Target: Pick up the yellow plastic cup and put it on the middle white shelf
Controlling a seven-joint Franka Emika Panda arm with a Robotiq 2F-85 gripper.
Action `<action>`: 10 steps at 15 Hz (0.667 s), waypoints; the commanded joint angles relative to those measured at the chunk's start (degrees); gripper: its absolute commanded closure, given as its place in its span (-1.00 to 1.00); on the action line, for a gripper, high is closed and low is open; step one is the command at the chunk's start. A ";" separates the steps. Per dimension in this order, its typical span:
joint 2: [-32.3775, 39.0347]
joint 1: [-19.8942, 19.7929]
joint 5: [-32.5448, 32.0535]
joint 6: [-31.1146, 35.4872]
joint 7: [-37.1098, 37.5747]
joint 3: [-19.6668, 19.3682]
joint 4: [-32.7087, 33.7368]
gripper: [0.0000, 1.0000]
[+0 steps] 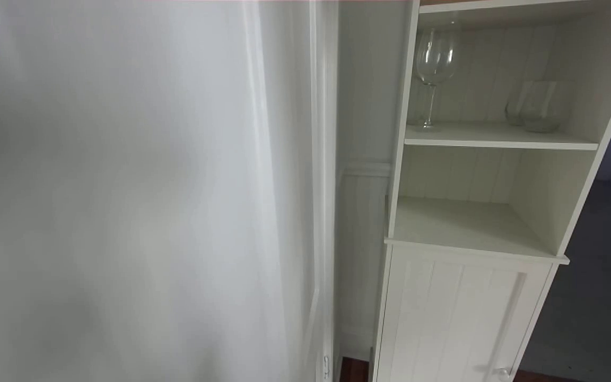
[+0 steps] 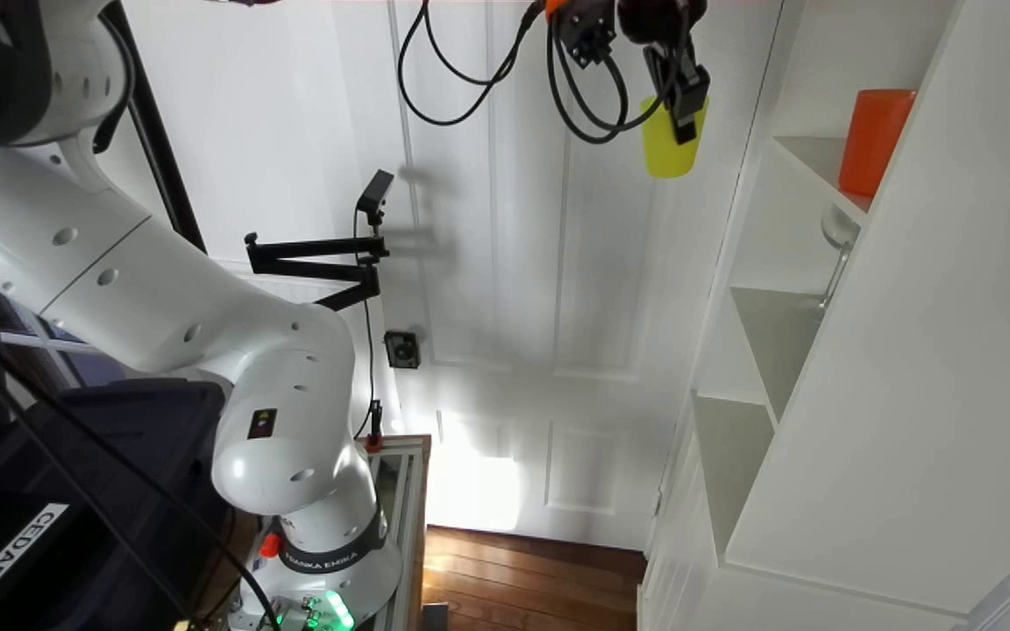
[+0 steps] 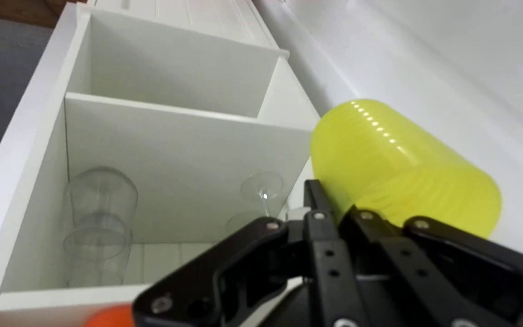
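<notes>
The yellow plastic cup (image 2: 658, 149) hangs upright in the air in front of the white door, left of the cabinet, in an exterior view. In the wrist view the cup (image 3: 393, 159) lies across the right side, its base toward the upper left. My gripper (image 3: 334, 200) is shut on the cup's wall near the rim; one finger is outside, the other is partly hidden by the cup. The gripper also shows in an exterior view (image 2: 686, 118). The middle white shelf (image 1: 475, 139) shows in both exterior views (image 2: 772, 329) and the wrist view (image 3: 189, 154), with glasses on it.
A wine glass (image 1: 435, 58) stands at the middle shelf's left, clear tumblers (image 1: 544, 106) at its right. An orange cup (image 2: 875, 140) stands on the upper shelf. The lower ledge (image 1: 459, 225) lies beneath. The cabinet side (image 2: 908, 394) and door (image 2: 514, 263) bound the space.
</notes>
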 commanded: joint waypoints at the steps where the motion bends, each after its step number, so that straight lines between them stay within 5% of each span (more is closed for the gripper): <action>1: -2.41 0.64 1.62 -2.17 -6.02 -0.96 -6.84 0.97; 10: -1.26 -4.59 1.07 18.90 -1.89 -0.49 -24.02 0.97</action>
